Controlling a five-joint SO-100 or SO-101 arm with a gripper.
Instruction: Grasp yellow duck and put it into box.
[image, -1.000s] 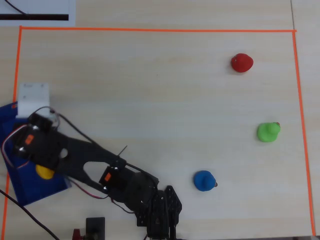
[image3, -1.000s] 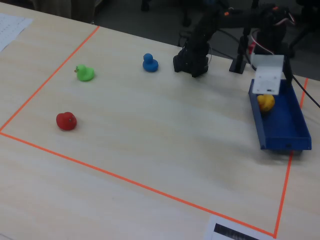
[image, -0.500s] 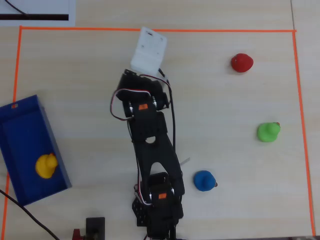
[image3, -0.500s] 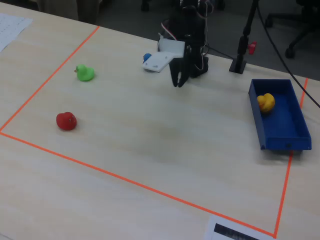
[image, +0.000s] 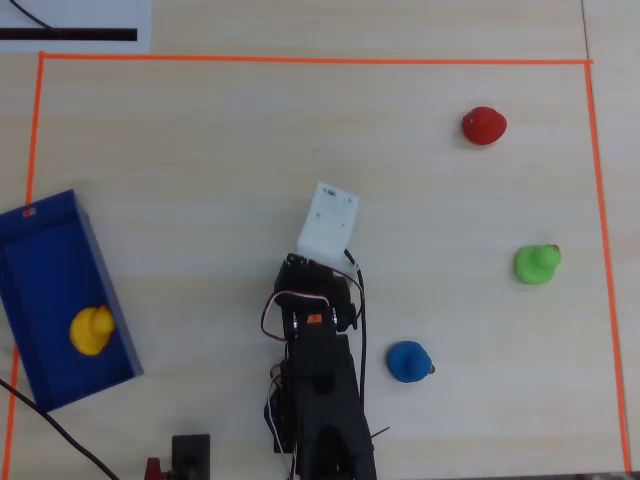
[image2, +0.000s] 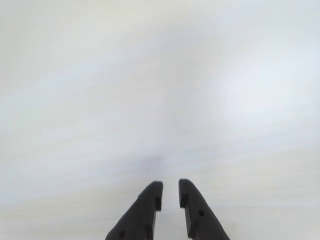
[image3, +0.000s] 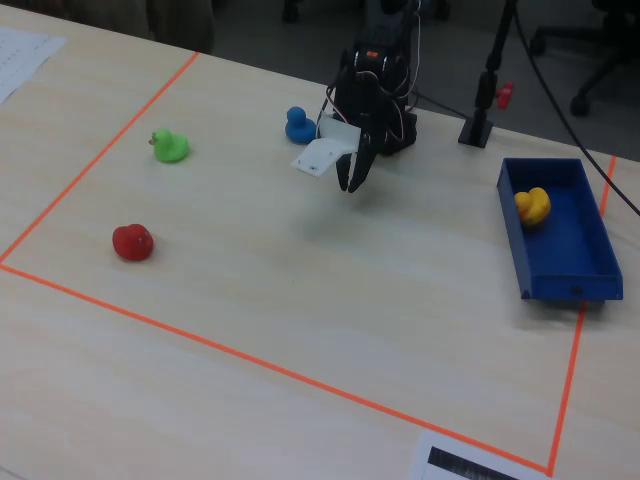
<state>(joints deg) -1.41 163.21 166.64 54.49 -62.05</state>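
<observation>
The yellow duck (image: 92, 331) (image3: 531, 205) lies inside the blue box (image: 40, 270) (image3: 570, 250), near the end away from the box's orange mark. In the fixed view my gripper (image3: 350, 180) hangs over bare table close to the arm's base, far left of the box. The wrist view shows only blurred pale table beyond the gripper (image2: 170, 184). Its two dark fingers stand almost together with a thin gap and hold nothing. From overhead the white camera block (image: 328, 220) covers the fingers.
A blue duck (image: 408, 361) (image3: 299, 125) sits close beside the arm's base. A green duck (image: 537, 264) (image3: 170, 146) and a red duck (image: 484, 126) (image3: 132, 242) lie farther off. Orange tape (image: 300, 60) frames the work area. A black stand (image3: 480, 125) rises behind.
The arm swung from over the box, where the duck stayed, to the table's middle, then folded back toward its base. The duck and box have not moved.
</observation>
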